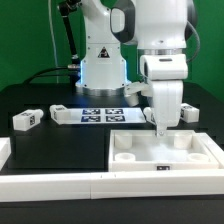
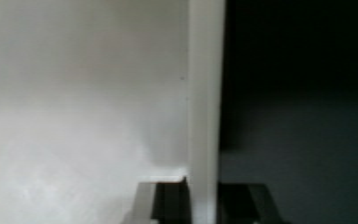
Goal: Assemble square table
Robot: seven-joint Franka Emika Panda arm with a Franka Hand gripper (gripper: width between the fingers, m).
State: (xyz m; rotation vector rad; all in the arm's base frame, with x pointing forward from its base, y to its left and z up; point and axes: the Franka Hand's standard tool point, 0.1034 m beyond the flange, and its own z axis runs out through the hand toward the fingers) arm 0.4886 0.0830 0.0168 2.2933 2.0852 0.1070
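The white square table top (image 1: pixel 165 152) lies at the front of the exterior view's right, raised rim up. My gripper (image 1: pixel 160 127) stands upright over its far rim. In the wrist view the rim (image 2: pixel 206 100) runs as a narrow white strip between the two dark fingers (image 2: pixel 167 202), which sit against it on both sides, so the gripper (image 2: pixel 206 203) is shut on the rim. The top's flat inside (image 2: pixel 78 110) fills one side of that view. Four white legs lie loose: two on the left (image 1: pixel 27 119) (image 1: pixel 60 113), one at the back (image 1: pixel 137 89), one on the right (image 1: pixel 188 112).
The marker board (image 1: pixel 100 114) lies flat in front of the robot base (image 1: pixel 100 70). A long white border bar (image 1: pixel 100 186) runs along the front edge, and another bar end (image 1: pixel 5 150) shows at the exterior view's left. Black table (image 2: pixel 309 110) lies beyond the rim.
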